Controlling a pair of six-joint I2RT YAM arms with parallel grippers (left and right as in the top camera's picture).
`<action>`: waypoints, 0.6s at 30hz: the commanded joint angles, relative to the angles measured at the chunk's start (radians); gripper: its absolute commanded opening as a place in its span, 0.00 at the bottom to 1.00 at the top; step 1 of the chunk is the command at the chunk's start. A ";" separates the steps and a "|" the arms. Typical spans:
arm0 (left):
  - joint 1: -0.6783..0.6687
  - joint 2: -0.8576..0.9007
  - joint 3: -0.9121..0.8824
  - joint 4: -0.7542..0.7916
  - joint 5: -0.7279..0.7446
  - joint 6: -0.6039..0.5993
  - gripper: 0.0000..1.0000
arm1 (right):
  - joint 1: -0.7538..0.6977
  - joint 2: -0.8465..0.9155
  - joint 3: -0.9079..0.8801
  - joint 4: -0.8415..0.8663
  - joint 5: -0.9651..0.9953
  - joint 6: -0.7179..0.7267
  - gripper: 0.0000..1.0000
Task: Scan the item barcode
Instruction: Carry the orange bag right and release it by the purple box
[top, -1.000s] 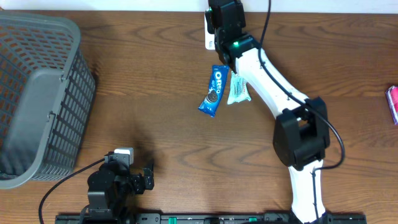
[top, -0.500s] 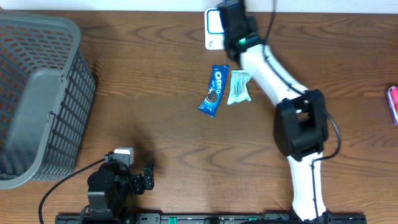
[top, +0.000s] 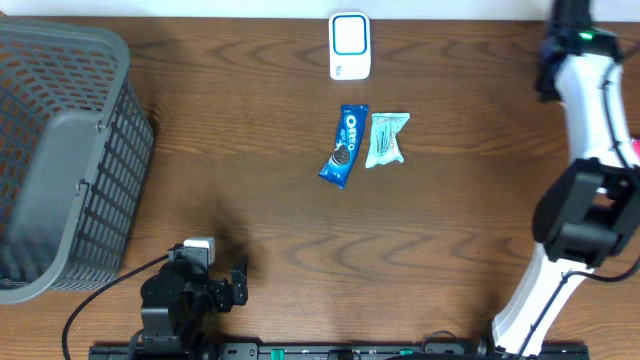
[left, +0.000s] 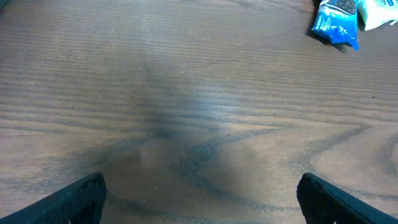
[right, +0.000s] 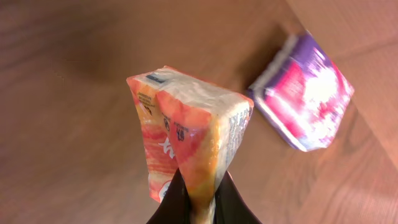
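Cut off: the right gripper (right: 194, 200) shows only its dark fingertips at the bottom edge of the wrist view. The overhead view shows the arm at the table's far right corner, but not the jaws.
Hard to make out: the print on the orange pack (right: 186, 134) is too small and blurred to read. The purple pack (right: 303, 93) is glared over.
Right gripper: pressed together, pinching the bottom seam of the orange pack.
Left gripper (left: 202, 198): spread wide, with nothing between the tips, low over bare wood.
Orange pack: held off the table (top: 250, 150), upright, near the purple pack and well apart from the scanner (top: 349, 45).
Writing: "OREO" on the blue pack (top: 344, 146).
Pale pack (top: 386, 139): crinkled wrapper, lying just beside the blue pack.
Scanner: white rounded slab with a blue-edged window.
Basket (top: 60, 150): grey plastic lattice, at the left edge.
Table: dark wood grain.
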 joint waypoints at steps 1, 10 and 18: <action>-0.004 -0.006 -0.004 -0.020 0.012 0.017 0.98 | -0.101 -0.013 -0.007 -0.011 -0.060 0.051 0.01; -0.004 -0.006 -0.004 -0.020 0.012 0.017 0.98 | -0.263 -0.013 -0.007 -0.024 -0.316 0.050 0.56; -0.004 -0.006 -0.004 -0.020 0.012 0.017 0.98 | -0.239 -0.013 -0.037 -0.026 -0.596 0.011 0.75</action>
